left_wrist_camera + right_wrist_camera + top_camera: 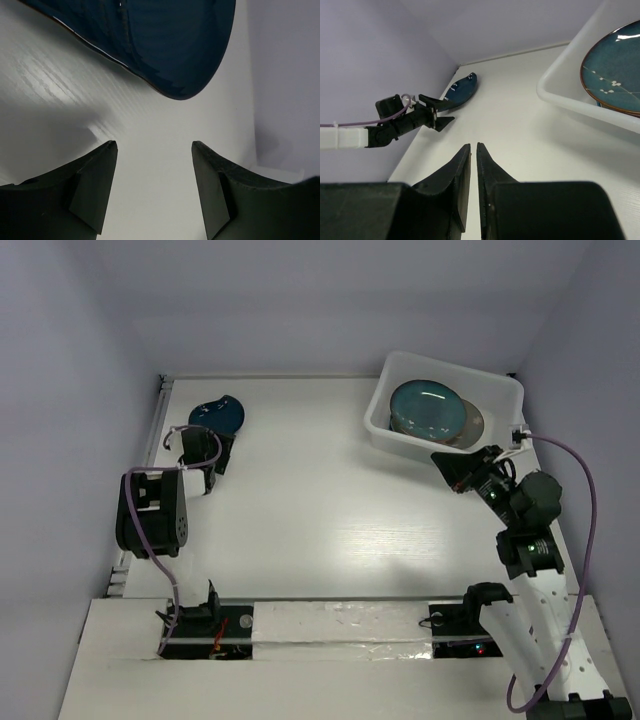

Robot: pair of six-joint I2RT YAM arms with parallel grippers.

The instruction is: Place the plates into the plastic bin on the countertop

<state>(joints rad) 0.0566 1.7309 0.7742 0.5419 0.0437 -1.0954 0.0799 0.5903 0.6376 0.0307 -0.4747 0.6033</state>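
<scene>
A navy leaf-shaped dish (220, 414) lies on the countertop (320, 510) at the far left; its rounded end (150, 40) shows in the left wrist view. My left gripper (205, 438) sits just short of it, open, with only bare countertop between the fingers (154, 145). The plastic bin (390, 430) stands at the far right and holds a dark teal plate (428, 408) on top of a grey plate (474, 422). My right gripper (440, 458) hovers just outside the bin's near wall, its jaws parted by a thin slit (473, 146) and holding nothing.
The right wrist view looks across the countertop to the left arm (395, 127), the leaf dish (462, 86) and the bin's rim (560, 95). Walls enclose the left, back and right. A taped white strip (330, 625) runs along the front edge.
</scene>
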